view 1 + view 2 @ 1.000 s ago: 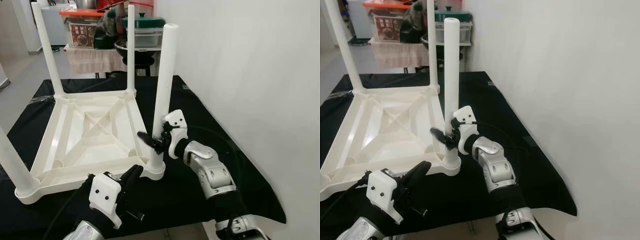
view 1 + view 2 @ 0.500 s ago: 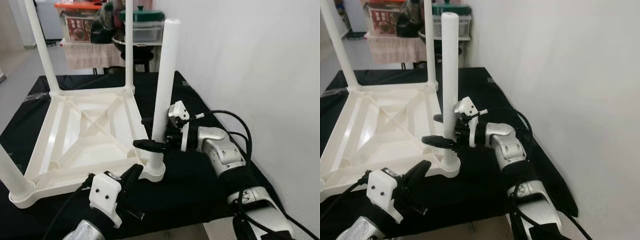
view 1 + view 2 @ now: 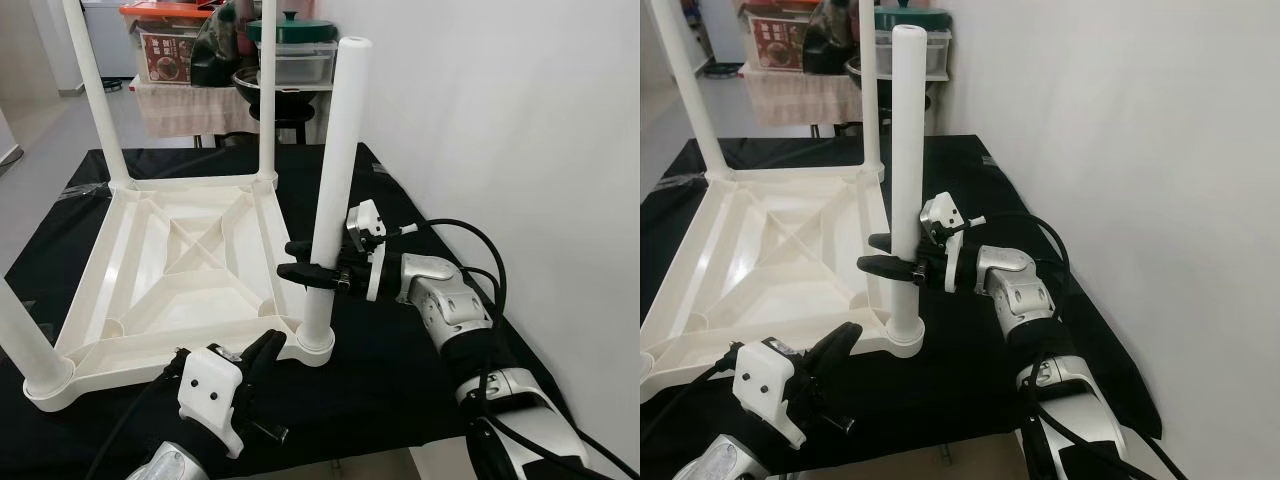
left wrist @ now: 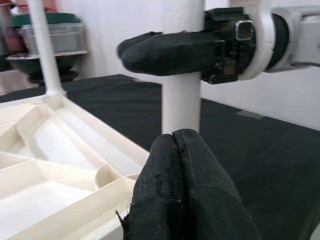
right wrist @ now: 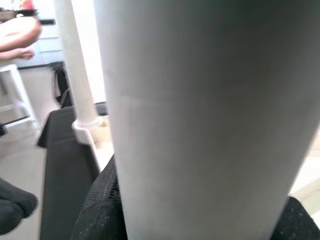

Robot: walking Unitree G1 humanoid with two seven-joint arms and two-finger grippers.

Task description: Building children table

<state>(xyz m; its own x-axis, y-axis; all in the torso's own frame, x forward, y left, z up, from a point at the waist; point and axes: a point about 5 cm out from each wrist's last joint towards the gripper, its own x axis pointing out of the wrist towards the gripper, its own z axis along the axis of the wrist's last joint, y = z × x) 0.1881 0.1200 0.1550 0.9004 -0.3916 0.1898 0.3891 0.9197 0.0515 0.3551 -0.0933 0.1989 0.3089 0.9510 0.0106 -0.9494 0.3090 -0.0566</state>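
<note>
Legs first: the white tabletop [image 3: 170, 270] lies upside down on the black cloth [image 3: 420, 350], with one leg at my near left corner [image 3: 25, 335], two at the far corners [image 3: 95, 95], and the fourth leg [image 3: 330, 190] standing in the near right socket [image 3: 315, 345], tilted a little toward the wall [image 3: 520, 130].

My left gripper [image 3: 262, 355] sits low at the near edge, just before that socket, fingers pressed together and holding nothing; in its wrist view the closed fingertips [image 4: 182, 165] point at the foot of the leg.

My right gripper [image 3: 312, 263] reaches in from the right, one finger on each side of the leg at about a third of its height. I judge it clenched on the leg, though from the wrist I see mostly white tube and cannot see the pads meet it.

The step in hand, as I judge it, is seating this last leg. Next calls for bringing it upright and pressing it straight down into the socket, perhaps with my left steadying the corner.

Room is tight to the right, where the cloth edge and wall stand near my right arm. Before me the near edge is close under my left wrist. Above the leg the space is open.
</note>
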